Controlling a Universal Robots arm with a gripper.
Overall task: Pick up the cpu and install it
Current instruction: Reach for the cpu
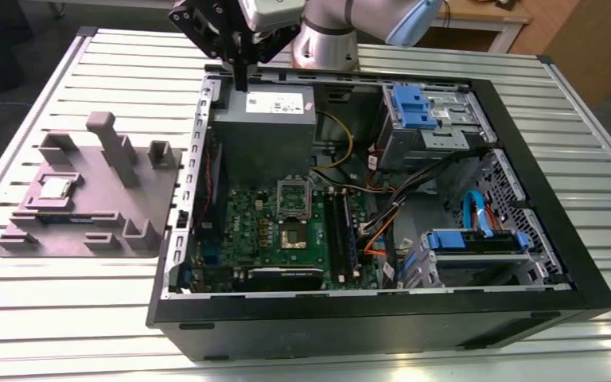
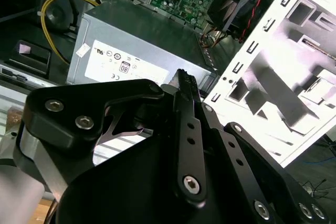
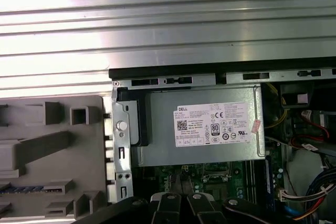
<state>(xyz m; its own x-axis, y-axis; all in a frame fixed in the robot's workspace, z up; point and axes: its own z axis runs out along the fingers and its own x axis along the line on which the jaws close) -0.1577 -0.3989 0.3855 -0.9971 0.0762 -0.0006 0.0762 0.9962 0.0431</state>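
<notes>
The cpu (image 1: 53, 189), a small silvery square chip, lies in a recess of the grey moulded tray (image 1: 83, 231) at the exterior view's left. My gripper (image 1: 241, 86) hangs high over the far left corner of the open computer case (image 1: 592, 298), well away from the cpu, beside the grey power supply box (image 1: 268, 131). Its thin black fingers are shut, with nothing between them; both wrist views show the gripper (image 2: 185, 77) (image 3: 179, 179) above that box (image 3: 205, 150). On the green motherboard lies the metal-framed socket (image 1: 292, 233).
The case lies on its side on a slatted metal table (image 1: 29, 318), its walls rising around the motherboard. Inside are blue drive bays (image 1: 412, 107), orange and black cables (image 1: 385, 227) and memory slots (image 1: 337, 231). Upright posts (image 1: 104, 131) stand on the tray.
</notes>
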